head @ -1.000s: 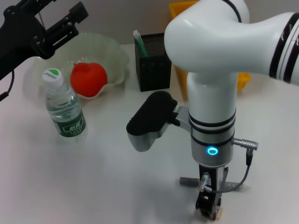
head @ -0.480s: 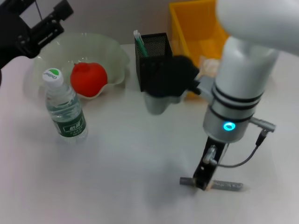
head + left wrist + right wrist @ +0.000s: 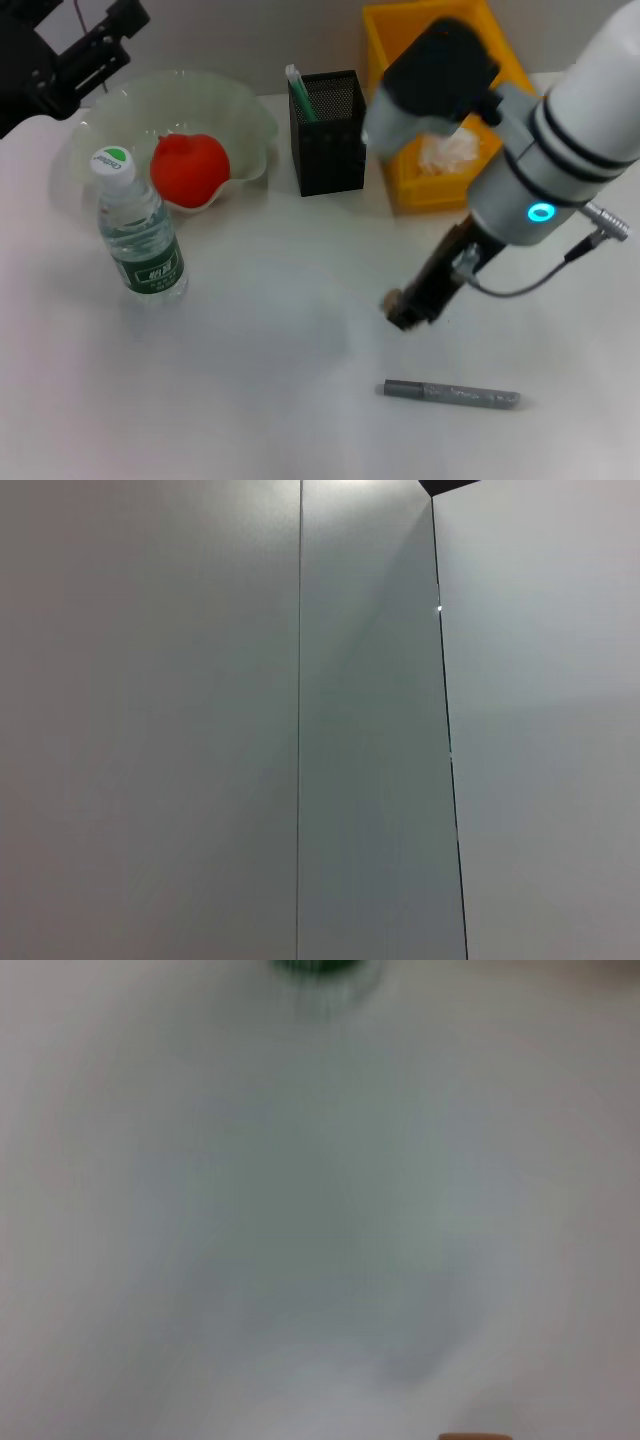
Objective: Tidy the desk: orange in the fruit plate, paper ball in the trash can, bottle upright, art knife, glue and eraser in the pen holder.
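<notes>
Head view: the right arm slants down over the desk [image 3: 250,400], its right end effector [image 3: 408,308] closed on a small brownish eraser [image 3: 394,299] above the grey art knife [image 3: 452,394] lying near the front edge. The left end effector [image 3: 85,55] hangs open beyond the far-left corner.

Left wrist view: only wall panels.

Right wrist view: blurred desk.

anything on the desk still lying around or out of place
Yes: a grey art knife lies flat on the desk near the front edge, far from the black pen holder. The bottle stands upright and the orange sits in the fruit plate.
</notes>
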Action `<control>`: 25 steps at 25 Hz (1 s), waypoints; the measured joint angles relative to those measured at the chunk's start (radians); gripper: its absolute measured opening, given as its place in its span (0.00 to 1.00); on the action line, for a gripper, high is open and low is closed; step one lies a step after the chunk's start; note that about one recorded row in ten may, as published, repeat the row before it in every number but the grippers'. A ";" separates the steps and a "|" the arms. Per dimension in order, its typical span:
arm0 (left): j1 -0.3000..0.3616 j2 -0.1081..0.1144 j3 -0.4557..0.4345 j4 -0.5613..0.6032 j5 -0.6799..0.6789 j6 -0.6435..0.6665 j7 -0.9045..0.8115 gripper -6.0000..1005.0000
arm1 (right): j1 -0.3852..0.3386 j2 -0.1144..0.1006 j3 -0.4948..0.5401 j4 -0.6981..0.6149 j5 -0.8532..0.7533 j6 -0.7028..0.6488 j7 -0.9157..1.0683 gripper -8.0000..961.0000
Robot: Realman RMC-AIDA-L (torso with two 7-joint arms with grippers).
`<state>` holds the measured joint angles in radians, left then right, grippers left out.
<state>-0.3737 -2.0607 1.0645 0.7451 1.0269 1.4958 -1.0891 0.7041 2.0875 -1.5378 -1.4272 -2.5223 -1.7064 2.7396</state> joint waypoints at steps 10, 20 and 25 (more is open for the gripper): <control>-0.009 -0.002 0.007 -0.003 0.002 -0.005 0.000 0.72 | -0.102 0.000 0.139 -0.063 0.129 0.233 -0.196 0.28; -0.019 -0.002 0.009 -0.004 0.004 -0.022 0.000 0.72 | -0.163 0.001 0.194 -0.016 0.272 0.505 -0.343 0.28; -0.019 -0.003 0.009 -0.004 0.004 -0.026 0.000 0.72 | -0.183 -0.004 0.232 0.041 0.403 0.612 -0.452 0.28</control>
<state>-0.3931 -2.0632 1.0738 0.7407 1.0309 1.4694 -1.0891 0.5208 2.0837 -1.3054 -1.3858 -2.1193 -1.0941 2.2875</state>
